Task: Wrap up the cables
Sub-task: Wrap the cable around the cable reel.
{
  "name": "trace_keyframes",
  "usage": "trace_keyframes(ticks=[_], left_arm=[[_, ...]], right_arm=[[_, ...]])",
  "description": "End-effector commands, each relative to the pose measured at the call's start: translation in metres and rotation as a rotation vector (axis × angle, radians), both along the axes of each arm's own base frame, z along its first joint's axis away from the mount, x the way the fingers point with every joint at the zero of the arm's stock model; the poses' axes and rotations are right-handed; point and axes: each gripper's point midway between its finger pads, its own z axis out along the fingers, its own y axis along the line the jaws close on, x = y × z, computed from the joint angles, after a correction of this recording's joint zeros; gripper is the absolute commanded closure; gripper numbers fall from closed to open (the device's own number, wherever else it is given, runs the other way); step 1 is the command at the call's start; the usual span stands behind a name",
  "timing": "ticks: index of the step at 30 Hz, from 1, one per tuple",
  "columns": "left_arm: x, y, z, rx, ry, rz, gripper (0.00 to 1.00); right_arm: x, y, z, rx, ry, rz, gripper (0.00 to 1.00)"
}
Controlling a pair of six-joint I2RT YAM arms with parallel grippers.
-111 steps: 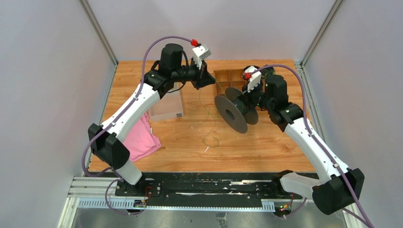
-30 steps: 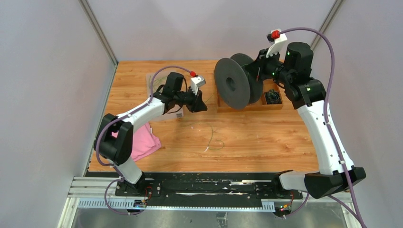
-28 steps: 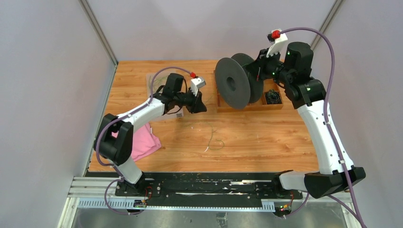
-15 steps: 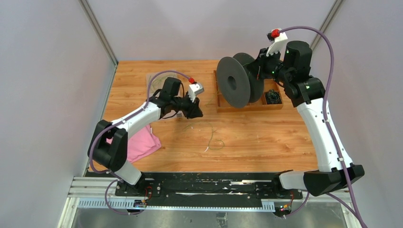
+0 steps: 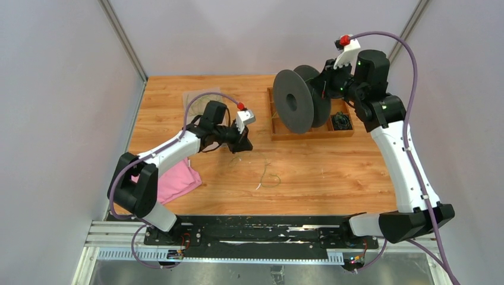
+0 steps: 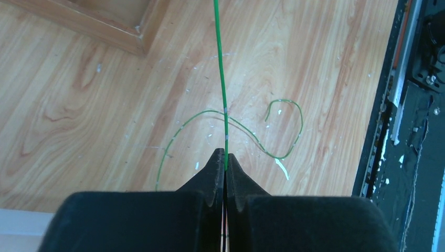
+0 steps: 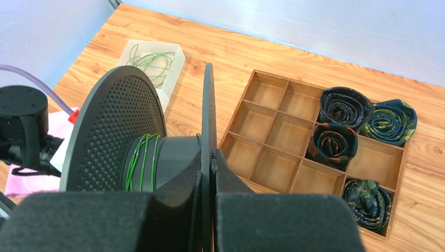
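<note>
One cable (image 6: 221, 79), upper end off-frame.

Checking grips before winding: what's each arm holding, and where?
Left fingers pinch the green cable on its taut stretch; right fingers clamp the black spool's flange edge.

The thin green wire cable (image 6: 221, 79) is a vivid grass green with a few pale flecks. It shows against the honey-orange wooden bench (image 5: 333, 172), which is streaked with darker grain and dotted with white specks. The big round black plastic spool (image 7: 113, 121) is matt, its flange stippled all over with fine dots and its core banded by yellowish-green turns. In the tan wooden divided tray (image 7: 261, 126) the rolled fabric neckties (image 7: 341, 105) are dark navy patterned in rust or yellow-green, and the crumpled pink cloth (image 5: 175, 181) is plain.
</note>
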Motion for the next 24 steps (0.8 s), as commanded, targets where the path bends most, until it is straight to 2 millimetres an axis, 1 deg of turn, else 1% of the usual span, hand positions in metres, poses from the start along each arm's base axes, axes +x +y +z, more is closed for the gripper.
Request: trace_keyframes(ticks=[1, 3, 9, 13, 18, 21, 24], left_arm=[[-0.017, -0.009, 0.003, -0.007, -0.036, -0.072, 1.00], [-0.021, -0.014, 0.003, -0.001, -0.049, -0.088, 1.00], [-0.039, -0.037, 0.006, 0.031, -0.128, -0.169, 1.00], [-0.052, -0.059, 0.012, 0.030, -0.154, -0.227, 1.00], [-0.067, -0.090, 0.025, 0.011, -0.172, -0.293, 1.00], [-0.079, -0.107, 0.031, -0.001, -0.177, -0.330, 1.00], [-0.088, -0.118, 0.038, -0.007, -0.186, -0.354, 1.00]], right_arm=[[0.007, -0.009, 0.039, 0.074, -0.076, -0.065, 0.99], [0.010, -0.010, 0.035, 0.082, -0.048, -0.089, 0.99], [0.024, -0.029, 0.019, 0.044, -0.007, -0.216, 0.99], [0.031, -0.040, 0.009, 0.023, 0.011, -0.285, 0.99], [0.037, -0.050, -0.004, -0.019, 0.028, -0.370, 0.99], [0.039, -0.051, -0.013, -0.044, 0.038, -0.410, 0.99], [0.042, -0.052, -0.023, -0.051, 0.058, -0.437, 0.99]])
